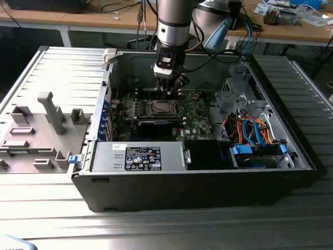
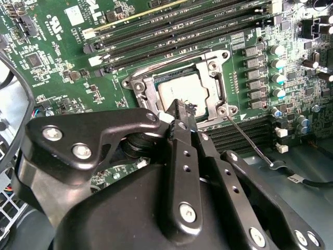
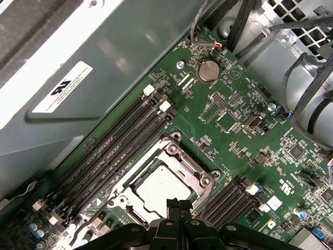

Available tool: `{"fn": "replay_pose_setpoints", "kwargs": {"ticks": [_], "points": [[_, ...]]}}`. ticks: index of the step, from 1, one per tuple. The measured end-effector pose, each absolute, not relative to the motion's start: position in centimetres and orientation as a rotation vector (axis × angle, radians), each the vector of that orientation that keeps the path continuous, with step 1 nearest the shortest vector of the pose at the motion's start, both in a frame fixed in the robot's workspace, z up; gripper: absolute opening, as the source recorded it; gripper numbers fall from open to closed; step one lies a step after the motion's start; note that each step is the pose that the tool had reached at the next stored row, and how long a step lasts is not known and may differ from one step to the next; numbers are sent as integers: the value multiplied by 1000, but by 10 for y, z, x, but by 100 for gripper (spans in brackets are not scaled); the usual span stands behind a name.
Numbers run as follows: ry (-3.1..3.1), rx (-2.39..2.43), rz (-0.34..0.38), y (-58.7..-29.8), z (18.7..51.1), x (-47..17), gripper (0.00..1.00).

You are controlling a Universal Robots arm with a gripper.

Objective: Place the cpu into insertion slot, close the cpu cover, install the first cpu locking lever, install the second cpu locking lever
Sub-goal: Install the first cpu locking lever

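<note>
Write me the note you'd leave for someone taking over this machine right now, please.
Hand: shut, holding nothing I can see, its tip over the edge of the cpu cover.
Cpu: seated in the insertion slot on the green motherboard.
Done: cpu placed; the cover looks lowered around it.
Left: one thin locking lever juts out loose from the socket corner, so it seems unlatched. I cannot tell the other lever's state.
</note>
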State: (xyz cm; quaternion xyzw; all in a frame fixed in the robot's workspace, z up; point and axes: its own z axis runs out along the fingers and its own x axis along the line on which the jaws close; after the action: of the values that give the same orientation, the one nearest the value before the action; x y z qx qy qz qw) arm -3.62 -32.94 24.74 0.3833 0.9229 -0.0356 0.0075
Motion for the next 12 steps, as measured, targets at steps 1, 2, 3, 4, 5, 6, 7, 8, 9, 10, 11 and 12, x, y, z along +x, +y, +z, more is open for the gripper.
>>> {"fn": "replay_pose_setpoints", "kwargs": {"ticks": [1, 2, 3, 4, 5, 6, 7, 8, 9, 10, 11, 12], "points": [[2887, 1196, -111, -329, 247, -36, 11], [2888, 1193, -111, -329, 247, -36, 11], [2889, 1191, -111, -329, 247, -36, 11], [2890, 1188, -111, -329, 247, -36, 11], [2891, 1185, -111, -329, 247, -36, 11], [2892, 1183, -111, -329, 247, -36, 11], [2893, 1180, -111, -329, 247, -36, 11], [2894, 1178, -111, -329, 247, -36, 11], [2896, 1172, -111, -329, 247, -36, 11], [2897, 1168, -111, -329, 247, -36, 11], [2899, 1163, -111, -329, 247, -36, 11], [2901, 1157, -111, -329, 247, -36, 11]]}}
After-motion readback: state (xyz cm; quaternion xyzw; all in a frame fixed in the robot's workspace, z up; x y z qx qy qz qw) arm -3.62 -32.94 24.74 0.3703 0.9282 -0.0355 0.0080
